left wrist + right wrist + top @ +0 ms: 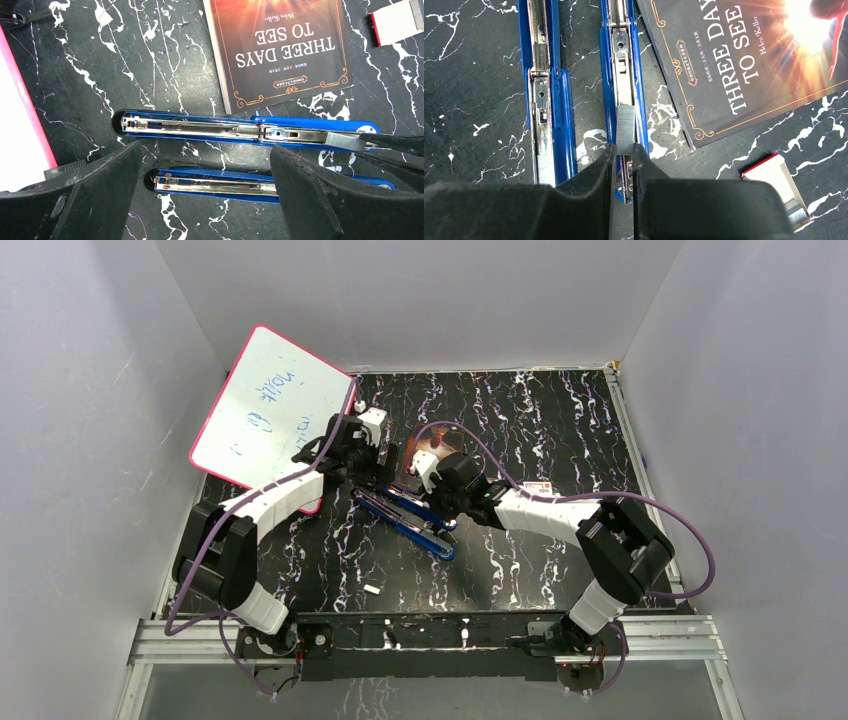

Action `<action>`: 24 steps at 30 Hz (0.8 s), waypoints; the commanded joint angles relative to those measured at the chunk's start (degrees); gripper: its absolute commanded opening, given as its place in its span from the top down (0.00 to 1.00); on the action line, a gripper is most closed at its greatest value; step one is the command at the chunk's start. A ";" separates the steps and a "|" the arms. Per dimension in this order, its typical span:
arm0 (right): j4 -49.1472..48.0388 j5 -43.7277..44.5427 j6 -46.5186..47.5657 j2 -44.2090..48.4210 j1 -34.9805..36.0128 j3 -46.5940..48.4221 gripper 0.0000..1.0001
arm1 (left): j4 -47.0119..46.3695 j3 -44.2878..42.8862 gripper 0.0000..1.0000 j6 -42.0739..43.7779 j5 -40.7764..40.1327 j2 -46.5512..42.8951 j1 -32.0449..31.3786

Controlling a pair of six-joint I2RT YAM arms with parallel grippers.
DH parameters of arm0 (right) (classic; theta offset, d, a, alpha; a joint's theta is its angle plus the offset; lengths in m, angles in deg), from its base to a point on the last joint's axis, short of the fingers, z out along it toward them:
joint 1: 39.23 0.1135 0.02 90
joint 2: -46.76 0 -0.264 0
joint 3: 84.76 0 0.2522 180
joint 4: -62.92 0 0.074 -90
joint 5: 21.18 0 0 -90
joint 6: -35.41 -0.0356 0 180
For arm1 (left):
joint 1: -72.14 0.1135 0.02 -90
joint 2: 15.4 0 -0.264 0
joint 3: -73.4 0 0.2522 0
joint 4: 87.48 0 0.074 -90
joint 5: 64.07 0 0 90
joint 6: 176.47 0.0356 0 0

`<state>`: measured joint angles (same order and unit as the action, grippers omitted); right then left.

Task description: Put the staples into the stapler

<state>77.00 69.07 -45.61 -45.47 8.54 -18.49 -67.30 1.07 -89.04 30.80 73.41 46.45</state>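
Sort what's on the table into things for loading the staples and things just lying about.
For the job: staple strip, in the right gripper; open blue stapler beneath it.
Lying about: second blue stapler; book; whiteboard; red-and-white box.

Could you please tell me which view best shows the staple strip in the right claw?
Right wrist: the ribbed staple strip is close-up, pinched in the right claw. Left wrist shows it obliquely; top view, too small to tell.

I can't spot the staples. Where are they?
In the right wrist view, the staples sit pinched in the right gripper, over the open blue stapler beside the book.
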 commanded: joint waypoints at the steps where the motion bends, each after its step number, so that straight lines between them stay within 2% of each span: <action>1: 0.99 0.93 0.09 2.07 0.31 1.23 1.00 | -0.26 0.12 0.02 0.37 -0.47 -1.48 -0.32; 13: -1.67 -0.31 -0.27 4.73 0.21 0.05 1.00 | -0.26 0.12 0.02 0.37 -0.51 -1.59 -0.32; 24: -2.45 -1.21 0.12 1.86 0.13 1.43 1.00 | -0.26 0.12 0.02 0.37 -0.55 -1.60 -0.37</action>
<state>77.81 68.59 -45.61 -43.11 8.54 -18.51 -67.30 1.07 -89.04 30.80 73.41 46.45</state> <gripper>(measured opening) 0.207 0.981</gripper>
